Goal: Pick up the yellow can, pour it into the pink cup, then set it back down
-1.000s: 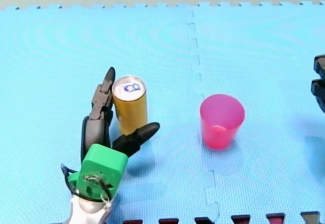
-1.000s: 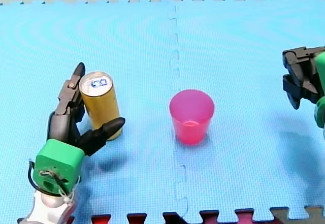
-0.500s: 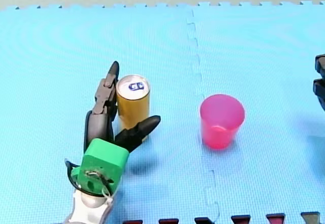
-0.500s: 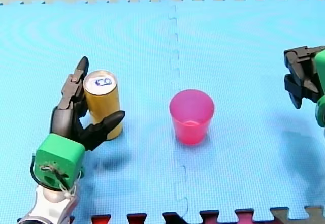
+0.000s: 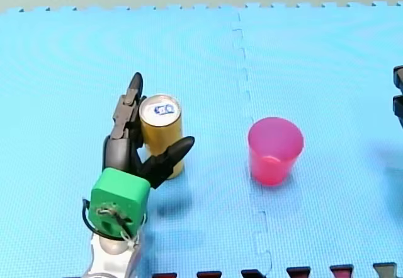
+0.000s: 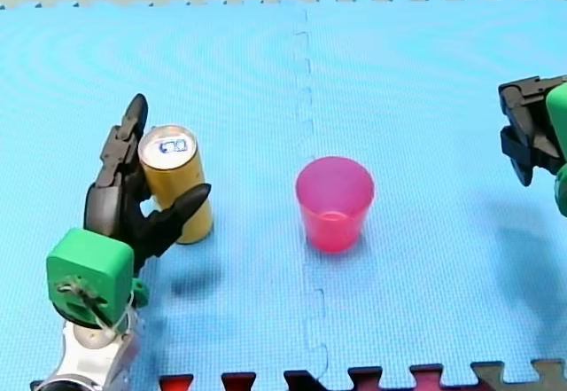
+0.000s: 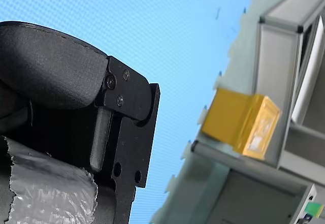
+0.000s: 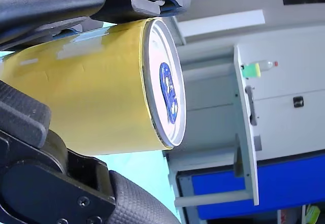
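Note:
The yellow can [image 5: 162,140] stands upright at the left of the blue mat, its silver top with a blue tab facing up. My left hand [image 5: 151,140] is open around it, with two fingers [image 6: 117,162] along its left side and the thumb [image 6: 180,214] across its lower front. In the second wrist view the fingers stand loosely around the can [image 8: 86,94]. I cannot tell if its base touches the mat. The pink cup [image 5: 274,149] stands upright to the can's right, a hand's width away. My right hand [image 6: 528,134] hovers at the far right edge, holding nothing.
The blue foam mat [image 5: 201,57] has a jigsaw seam [image 5: 242,70] running front to back between can and cup. Its back edge meets a pale floor. Dark and red tile tabs [image 6: 354,379] line the front edge. A yellow box [image 7: 238,122] sits by grey furniture beyond the mat.
My left hand and the can shifted slightly right, then back left, and the wrist has drawn nearer. The right hand drifted a little further right. The cup has not moved.

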